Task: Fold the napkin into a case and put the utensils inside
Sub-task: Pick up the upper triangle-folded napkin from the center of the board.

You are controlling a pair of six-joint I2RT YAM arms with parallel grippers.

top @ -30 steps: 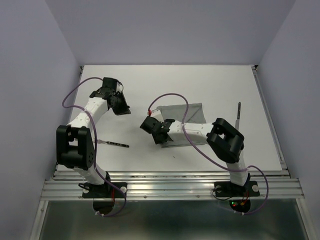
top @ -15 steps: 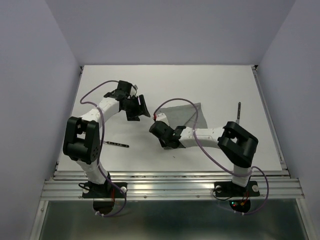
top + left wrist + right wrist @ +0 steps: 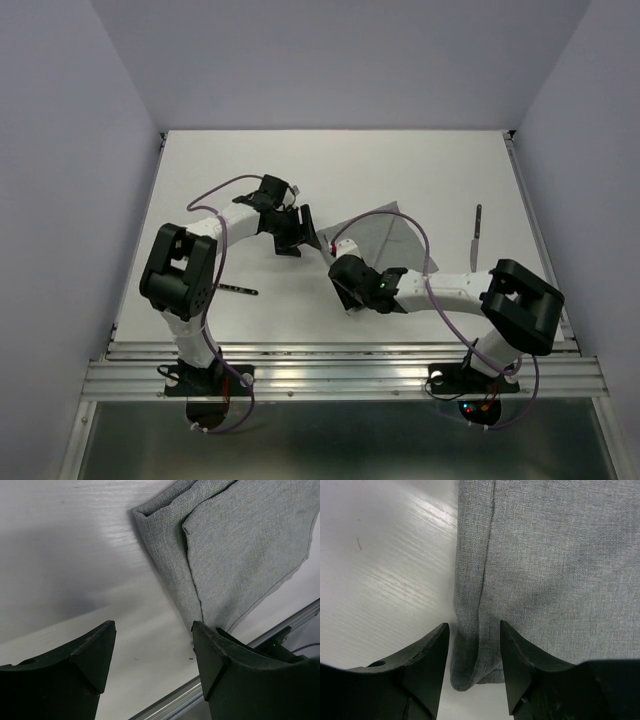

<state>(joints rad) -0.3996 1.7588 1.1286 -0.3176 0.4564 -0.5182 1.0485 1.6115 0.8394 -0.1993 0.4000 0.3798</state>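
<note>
The right gripper (image 3: 472, 630), the nearer arm, has its fingers spread astride the near corner of the napkin (image 3: 545, 570). The folded edge runs from 6 to 12 o'clock between them. Farther along that edge, the left gripper (image 3: 152, 630) is also spread, with cloth at its 1 o'clock. One of the utensils (image 3: 476, 238) lies at the napkin's 3 o'clock.

The left gripper (image 3: 305, 236) and the right gripper (image 3: 346, 284) crowd the left folded edge of the napkin (image 3: 390, 232), leaving only a narrow lane of table (image 3: 400, 165) between them. Bare tabletop runs wide beyond the napkin's far side. The right-hand utensil (image 3: 476, 236) lies apart from its right edge, and the left-hand utensil (image 3: 232, 289) lies just beside the left arm's elbow.
</note>
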